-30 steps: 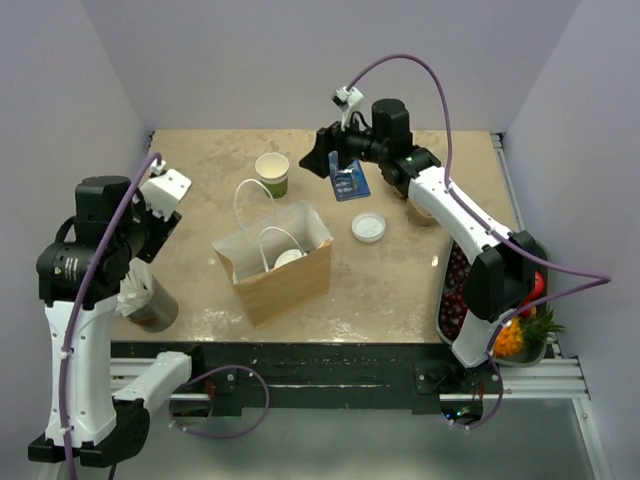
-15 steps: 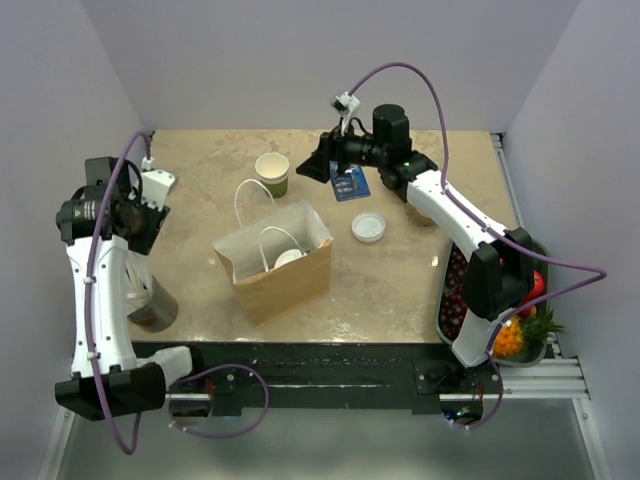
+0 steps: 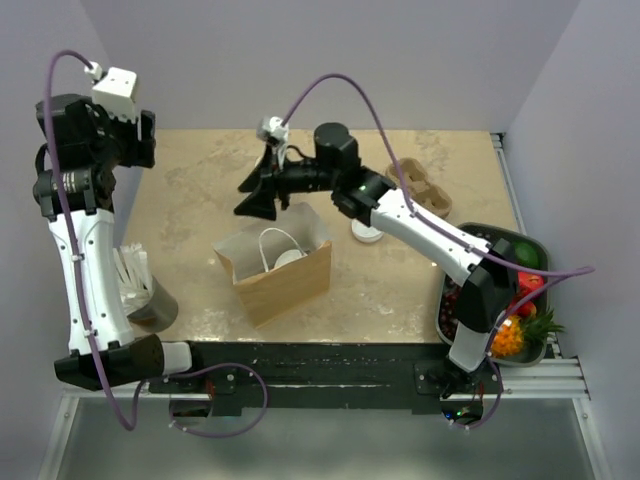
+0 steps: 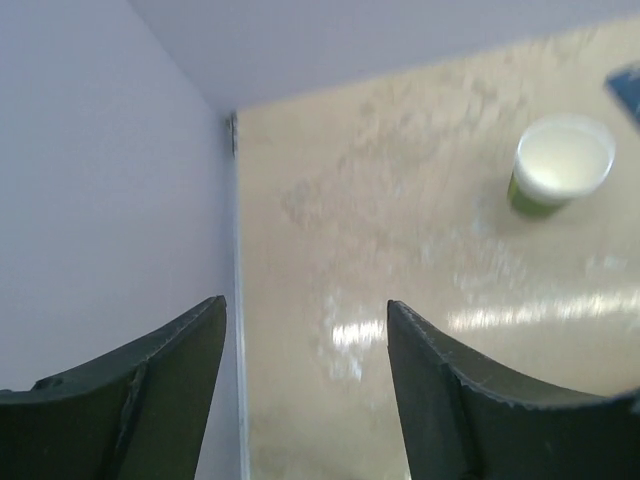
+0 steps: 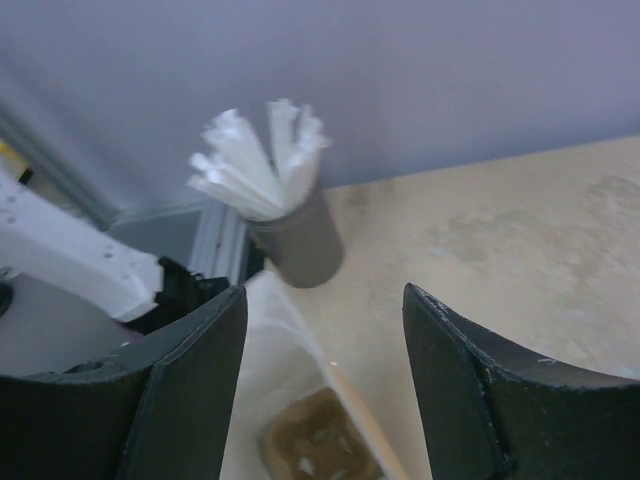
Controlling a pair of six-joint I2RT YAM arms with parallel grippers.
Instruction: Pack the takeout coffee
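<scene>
Here, the takeout coffee [image 3: 290, 257] sits inside the open paper bag [image 3: 285, 287], only its white lid showing; the right gripper [image 5: 324, 290] hovers over the bag's far edge, the left gripper [image 4: 303, 305] high near the left wall [image 4: 100, 200], both parted and holding nothing.

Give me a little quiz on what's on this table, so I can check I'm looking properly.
1. True or false: the right gripper is carrying a cup.
2. The brown paper bag is: A) upright with its mouth open, B) lying flat on its side, C) folded shut.
3. Fill in: the green cup in the left wrist view has no ____ on it.
Key: 1 false, its jaws stand apart with nothing between them. 2 A. 3 lid.
</scene>
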